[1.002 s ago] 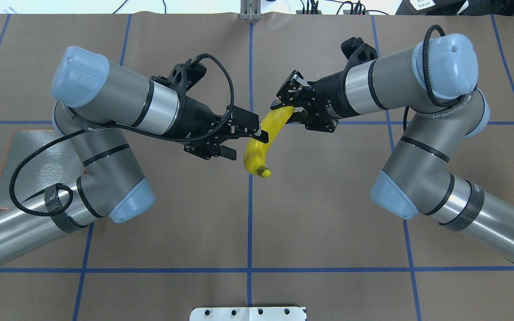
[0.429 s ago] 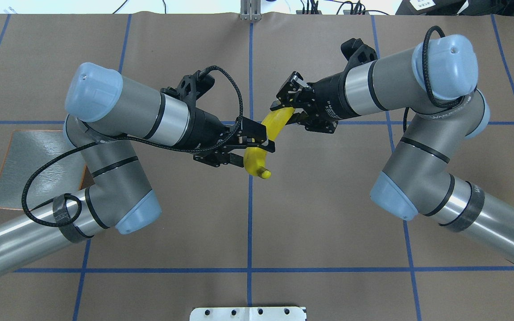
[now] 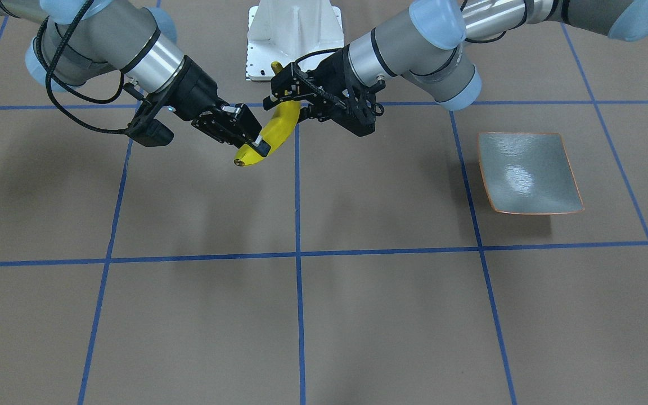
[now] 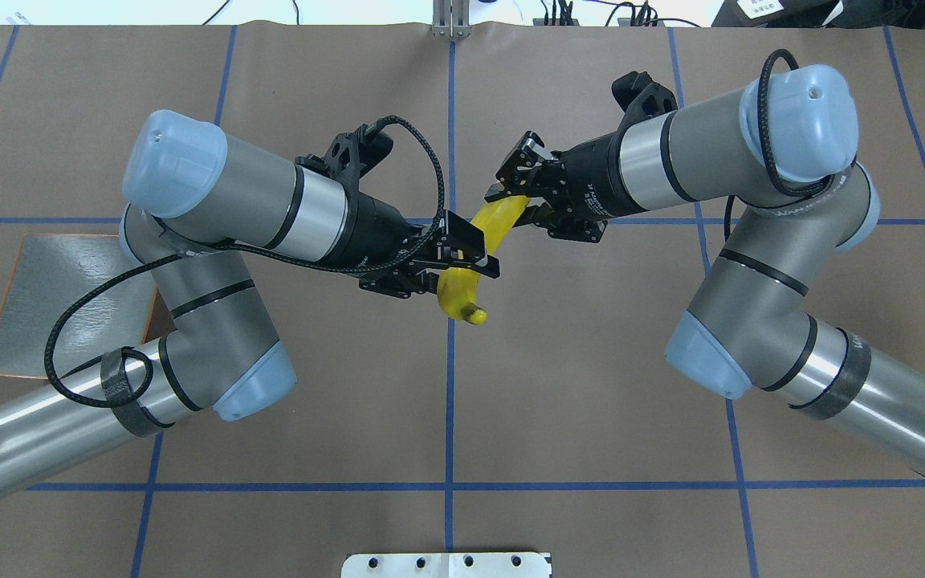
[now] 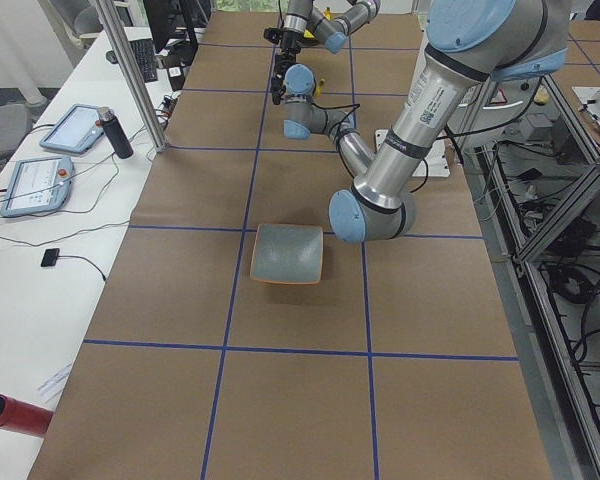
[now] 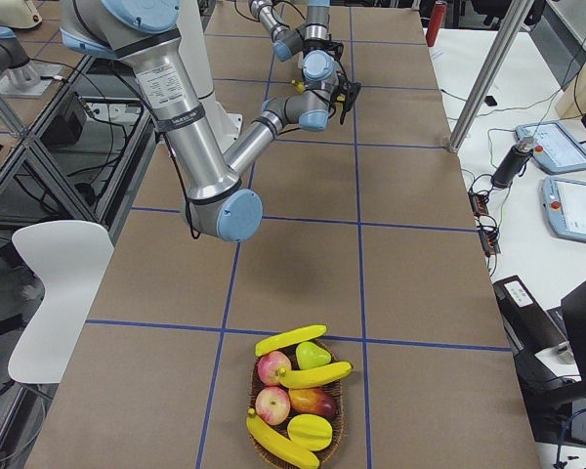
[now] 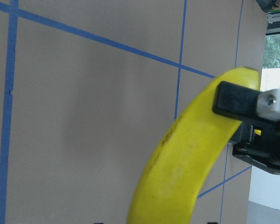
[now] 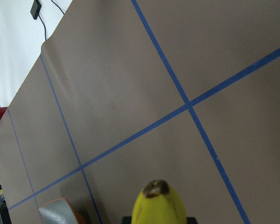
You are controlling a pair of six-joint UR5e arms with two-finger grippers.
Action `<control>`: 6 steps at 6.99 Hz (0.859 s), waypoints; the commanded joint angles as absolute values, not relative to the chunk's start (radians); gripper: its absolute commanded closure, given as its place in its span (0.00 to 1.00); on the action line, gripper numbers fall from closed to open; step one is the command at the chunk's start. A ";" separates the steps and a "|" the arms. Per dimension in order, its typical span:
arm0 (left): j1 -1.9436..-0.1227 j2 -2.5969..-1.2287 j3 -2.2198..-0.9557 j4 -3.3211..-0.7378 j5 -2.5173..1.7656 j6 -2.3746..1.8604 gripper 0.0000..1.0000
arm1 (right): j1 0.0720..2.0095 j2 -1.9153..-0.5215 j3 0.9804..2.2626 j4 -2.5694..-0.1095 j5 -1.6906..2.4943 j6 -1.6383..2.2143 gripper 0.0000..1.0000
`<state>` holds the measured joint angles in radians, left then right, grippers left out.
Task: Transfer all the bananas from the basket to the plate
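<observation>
Brown paper-covered table below. A woven fruit basket, three yellow bananas inside, sits far from both sets of jaws. The square grey-blue plate waits bare behind the left gripper. It's a midair handover, plate-bound. The right gripper clamps the fourth glossy banana by its end. The left jaws straddle its middle; squeezing yet, I cannot tell.

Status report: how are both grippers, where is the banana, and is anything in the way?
Right gripper shut on bright yellow curved banana, held in the air. Left gripper straddles it, grip unconfirmed. Square grey-blue plate empty; nothing seen between.
</observation>
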<state>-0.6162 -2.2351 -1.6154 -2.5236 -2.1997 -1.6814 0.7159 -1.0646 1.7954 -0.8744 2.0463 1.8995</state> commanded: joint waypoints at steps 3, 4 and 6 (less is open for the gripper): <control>-0.617 -2.224 -1.620 -2.500 -2.209 -1.687 1.00 | 0.716 -1.069 1.798 -0.853 2.045 1.904 0.00; -0.617 -2.224 -1.620 -2.500 -2.209 -1.687 1.00 | 0.718 -1.083 1.801 -0.804 2.045 1.899 0.00; -0.618 -2.221 -1.621 -2.499 -2.209 -1.686 1.00 | 0.724 -1.100 1.802 -0.767 2.045 1.902 0.00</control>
